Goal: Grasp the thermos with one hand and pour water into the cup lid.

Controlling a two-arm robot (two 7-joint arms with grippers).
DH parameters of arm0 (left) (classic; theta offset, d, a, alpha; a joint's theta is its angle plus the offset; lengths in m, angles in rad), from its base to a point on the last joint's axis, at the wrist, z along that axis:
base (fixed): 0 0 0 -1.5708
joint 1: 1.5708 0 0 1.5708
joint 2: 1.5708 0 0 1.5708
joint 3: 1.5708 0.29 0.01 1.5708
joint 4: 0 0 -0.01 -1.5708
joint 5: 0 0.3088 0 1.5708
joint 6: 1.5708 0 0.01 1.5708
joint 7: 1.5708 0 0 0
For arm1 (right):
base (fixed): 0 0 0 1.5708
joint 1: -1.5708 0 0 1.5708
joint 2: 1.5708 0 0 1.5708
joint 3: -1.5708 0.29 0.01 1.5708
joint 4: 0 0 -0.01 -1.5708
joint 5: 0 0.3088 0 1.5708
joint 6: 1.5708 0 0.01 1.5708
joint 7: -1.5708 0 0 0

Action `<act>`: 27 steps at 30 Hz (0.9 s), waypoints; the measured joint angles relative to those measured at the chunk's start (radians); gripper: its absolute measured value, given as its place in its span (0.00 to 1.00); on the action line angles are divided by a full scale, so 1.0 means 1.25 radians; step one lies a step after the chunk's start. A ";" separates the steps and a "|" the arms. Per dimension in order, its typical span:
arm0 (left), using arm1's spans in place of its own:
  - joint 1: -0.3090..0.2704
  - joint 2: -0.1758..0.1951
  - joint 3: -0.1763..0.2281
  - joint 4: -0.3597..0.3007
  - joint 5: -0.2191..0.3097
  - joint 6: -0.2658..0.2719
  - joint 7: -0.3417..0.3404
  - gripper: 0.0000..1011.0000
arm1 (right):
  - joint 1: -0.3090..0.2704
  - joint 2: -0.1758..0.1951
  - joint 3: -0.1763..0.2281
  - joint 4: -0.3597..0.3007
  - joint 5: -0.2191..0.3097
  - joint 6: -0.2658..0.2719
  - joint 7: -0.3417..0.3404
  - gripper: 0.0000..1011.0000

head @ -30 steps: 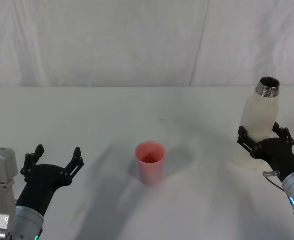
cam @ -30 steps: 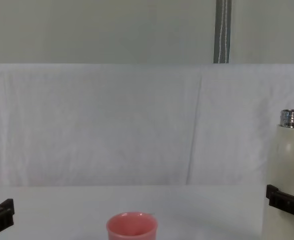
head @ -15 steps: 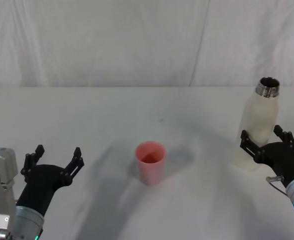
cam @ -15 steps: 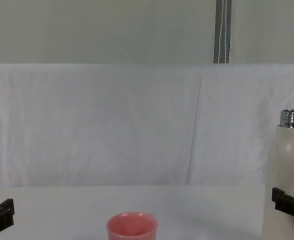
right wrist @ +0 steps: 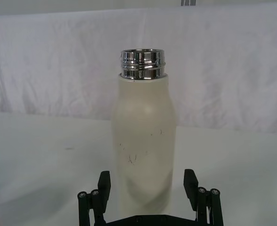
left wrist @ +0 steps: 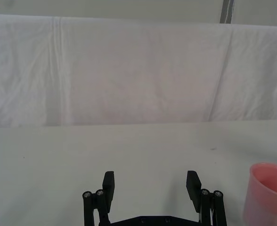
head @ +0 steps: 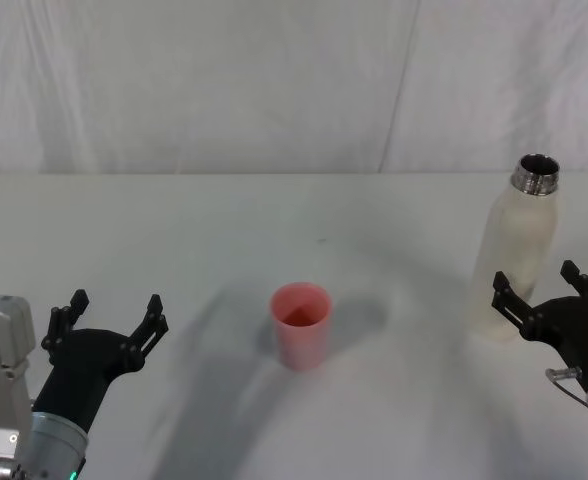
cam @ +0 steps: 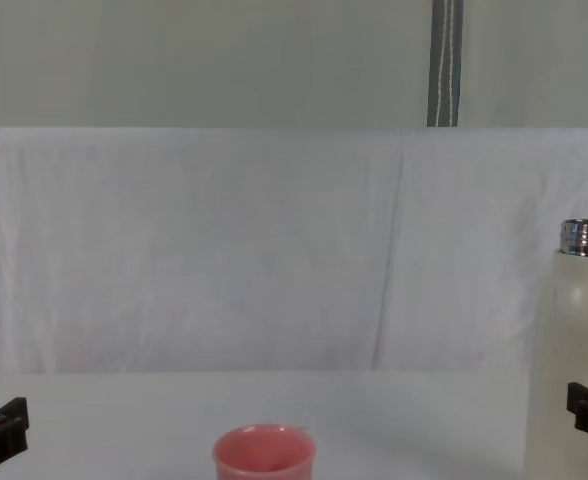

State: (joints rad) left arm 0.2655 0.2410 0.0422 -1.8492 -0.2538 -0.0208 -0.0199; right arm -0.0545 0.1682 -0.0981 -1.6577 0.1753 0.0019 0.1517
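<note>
White cloth backdrop, plain white table point(head: 274, 215). The thermos point(head: 515, 255) stands upright on the table at the robot's right, cap off, steel neck open at the top. The pink cup lid point(head: 301, 325) sits upright near the table's middle, well apart from the thermos, mouth up; there is a darker patch at its bottom, but whether that is water I cannot tell.

The right gripper point(head: 549, 288) is just in front of the thermos base, fingers spread wide, holding nothing. In the right wrist view the two fingers point(right wrist: 104, 181) flank the lower body of the bottle but sit short of it, not touching. The left gripper point(head: 111, 317) is parked at the near left, also wide open and empty, with the cup off to its side.

Step in hand, as I judge it: backing the open right gripper away from the thermos. To do it well: draw the right gripper straight back with the fingers wide open, and keep it centred so neither pad touches or tips the bottle. The wall looks smooth. Leave the thermos standing as the gripper withdraws; the cup is small and light, easy to knock.
</note>
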 joint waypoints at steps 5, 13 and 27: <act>0.000 0.000 0.000 0.000 0.000 0.000 0.000 0.99 | -0.028 0.005 0.002 -0.033 -0.010 0.001 -0.006 0.99; 0.000 0.000 0.000 0.000 0.000 0.000 0.000 0.99 | -0.073 0.008 0.009 -0.082 -0.024 0.004 -0.014 0.99; 0.000 0.000 0.000 0.000 0.000 0.000 0.000 0.99 | -0.124 0.007 0.020 -0.134 -0.046 0.015 -0.023 0.99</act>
State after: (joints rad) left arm 0.2655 0.2410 0.0422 -1.8492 -0.2538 -0.0208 -0.0199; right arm -0.2088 0.1768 -0.0732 -1.8247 0.1174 0.0203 0.1231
